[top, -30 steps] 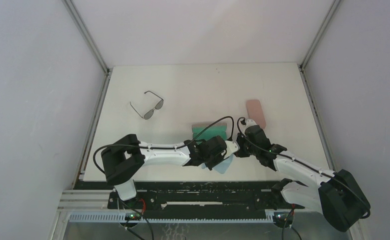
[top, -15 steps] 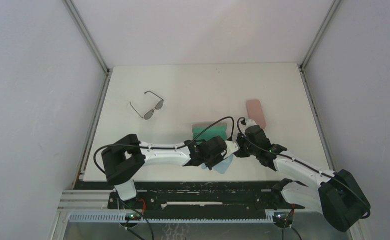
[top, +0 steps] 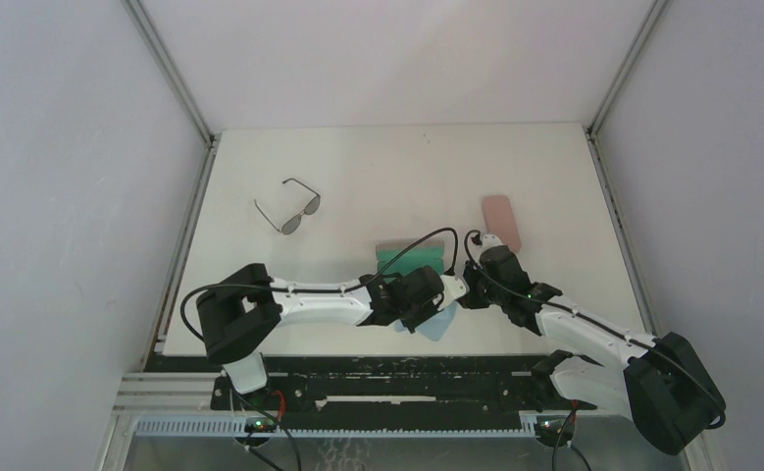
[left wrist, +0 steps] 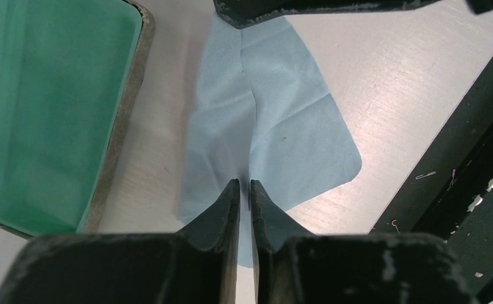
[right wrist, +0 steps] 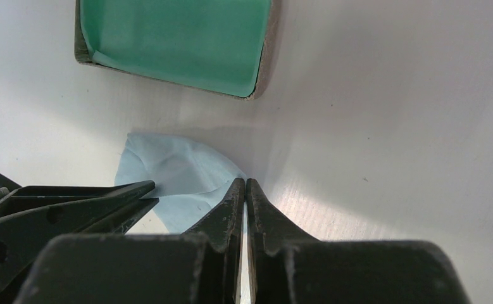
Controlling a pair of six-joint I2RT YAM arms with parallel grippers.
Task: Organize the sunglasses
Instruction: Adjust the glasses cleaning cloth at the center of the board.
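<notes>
Position: one pair of sunglasses [top: 297, 216] is seen, lying on the counter [top: 407, 167] in its far left part. It is well apart from both tools. A second pair is not seen in any view.

Key relation: the sunglasses lie to the left of and beyond both tools. The left arm is judged the nearer, since its base sits on that side. The lens front runs diagonally, near-left to far-right. The temples are unfolded and trail away towards the left and far side.

Look of the pair: a thin black wire frame and dark lenses. The lens shape is too small to be told from above.

Left tool [left wrist: 244, 185]: the fingers are drawn almost together, with only a thin slit between them. The tips are set at the crease of a light blue cloth [left wrist: 275, 126]. Whether the cloth is nipped cannot be told.

Right tool [right wrist: 244, 183]: the fingers are pressed together at the opposite edge of the same cloth. A hold on it cannot be confirmed.

Also noted: an open case [left wrist: 120, 126] with a green lining lies just beside the cloth. A pink case [top: 502, 222] lies beyond the right tool.

Judgement: the cloth is being handled first, and the sunglasses are not yet reached.
</notes>
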